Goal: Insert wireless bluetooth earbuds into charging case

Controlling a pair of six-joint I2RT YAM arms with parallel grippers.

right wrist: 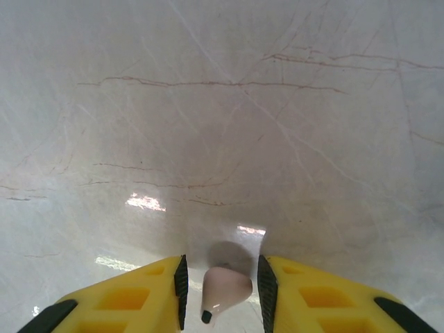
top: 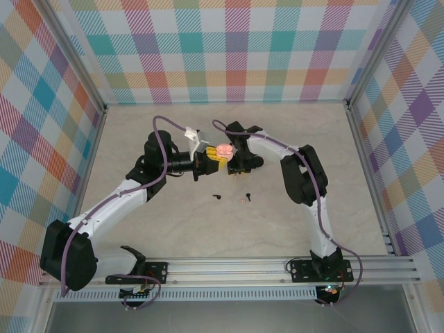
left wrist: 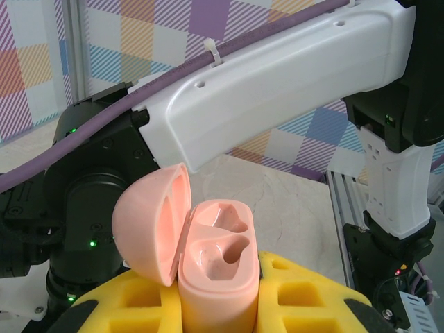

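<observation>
My left gripper (left wrist: 216, 313) is shut on the pink charging case (left wrist: 215, 260), held upright between its yellow fingers (left wrist: 125, 305). The lid is swung open to the left and both sockets are empty. In the top view the case (top: 221, 150) sits at the table's middle, with my right gripper (top: 238, 168) just to its right, pointing down. A pale pink earbud (right wrist: 226, 289) with a dark stem tip lies on the table between the right gripper's (right wrist: 220, 279) open jaws, with a gap on each side. Two black earbuds lie nearer the arms' bases.
The pale marbled tabletop (top: 173, 222) is walled by checkered panels. A metal rail (top: 243, 267) carries both arm bases along the near edge. The right arm's white link (left wrist: 277, 76) passes close above the case in the left wrist view.
</observation>
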